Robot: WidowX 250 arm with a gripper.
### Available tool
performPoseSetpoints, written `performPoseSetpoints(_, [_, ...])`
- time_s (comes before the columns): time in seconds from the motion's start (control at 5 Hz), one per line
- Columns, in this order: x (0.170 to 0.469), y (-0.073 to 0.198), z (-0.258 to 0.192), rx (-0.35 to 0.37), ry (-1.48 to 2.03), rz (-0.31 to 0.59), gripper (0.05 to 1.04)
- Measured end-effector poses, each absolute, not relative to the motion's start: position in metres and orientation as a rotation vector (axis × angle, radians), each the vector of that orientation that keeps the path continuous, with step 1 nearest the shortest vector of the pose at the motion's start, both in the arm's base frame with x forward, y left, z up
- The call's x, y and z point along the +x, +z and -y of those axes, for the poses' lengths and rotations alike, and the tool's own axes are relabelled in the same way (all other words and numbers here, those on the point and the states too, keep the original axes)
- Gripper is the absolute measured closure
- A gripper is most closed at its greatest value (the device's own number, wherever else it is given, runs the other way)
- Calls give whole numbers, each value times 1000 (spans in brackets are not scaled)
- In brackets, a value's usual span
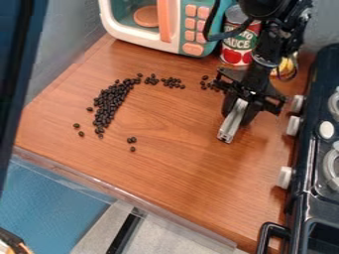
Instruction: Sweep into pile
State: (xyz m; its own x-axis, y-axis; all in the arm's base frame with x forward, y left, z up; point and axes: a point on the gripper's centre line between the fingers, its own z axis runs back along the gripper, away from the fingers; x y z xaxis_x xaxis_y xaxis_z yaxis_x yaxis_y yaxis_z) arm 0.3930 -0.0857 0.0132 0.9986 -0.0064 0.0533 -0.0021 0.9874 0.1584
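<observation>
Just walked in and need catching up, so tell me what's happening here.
The robot's gripper holds a light metallic tool over the wooden counter, presumably for sweeping. The dark beans aren't in one pile yet: most form a long heap, with smaller clusters toward the toy microwave and a few strays nearer the front edge.

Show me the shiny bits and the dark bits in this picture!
Camera view: the silvery tool in the pincer has bright, pale streaks; the beans look nearly black, so they blend together where they're bunched; the arm is very dark too; light looks soft on the wooden table, with no strong glare.
</observation>
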Motion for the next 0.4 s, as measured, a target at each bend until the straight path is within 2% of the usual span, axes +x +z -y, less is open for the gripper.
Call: performPoseSetpoints(0.4, [407, 13, 79, 117, 87, 70, 710])
